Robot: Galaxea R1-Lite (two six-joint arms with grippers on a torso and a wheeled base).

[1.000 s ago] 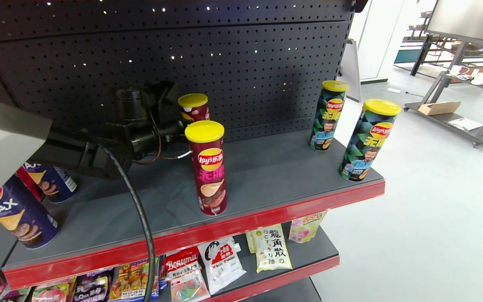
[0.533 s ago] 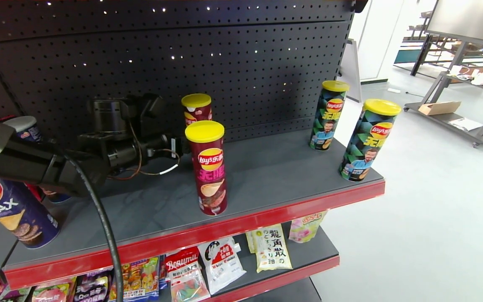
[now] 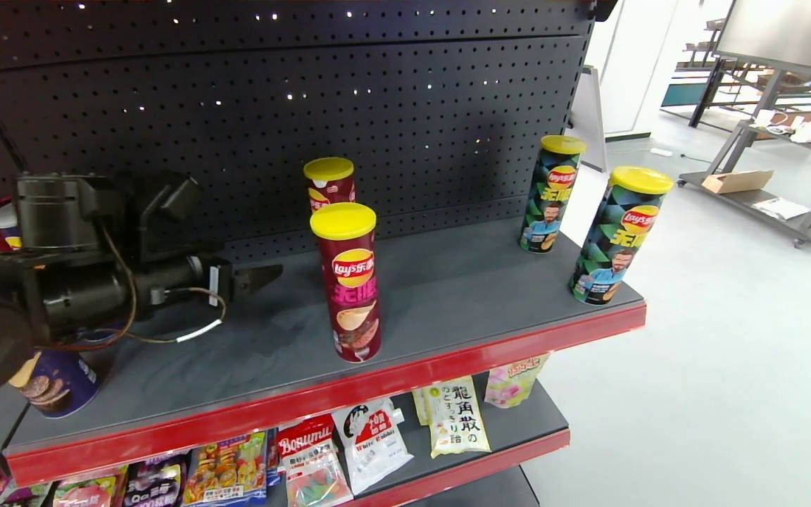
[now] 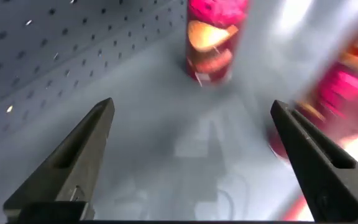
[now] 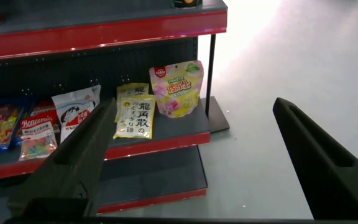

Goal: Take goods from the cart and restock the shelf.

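Note:
Two maroon chip cans with yellow lids stand upright on the grey shelf [image 3: 448,296], a front maroon can [image 3: 349,282] and a rear maroon can [image 3: 330,182] by the pegboard. My left gripper [image 3: 258,278] hovers over the shelf to the left of them, open and empty, apart from both. In the left wrist view the left gripper [image 4: 192,106] points at the rear maroon can [image 4: 210,37], with the front maroon can [image 4: 347,87] blurred to one side. My right gripper [image 5: 194,109] is open and empty, low in front of the lower shelf [image 5: 160,143].
Two green chip cans [image 3: 553,193] [image 3: 620,236] stand at the shelf's right end. A blue can [image 3: 57,380] sits at the far left behind my arm. Snack bags [image 3: 451,415] [image 5: 178,87] fill the lower shelf. Open floor lies to the right.
My left arm has drawn back to the left, away from the rear maroon can. That can stays standing by the pegboard. The other cans have not moved.

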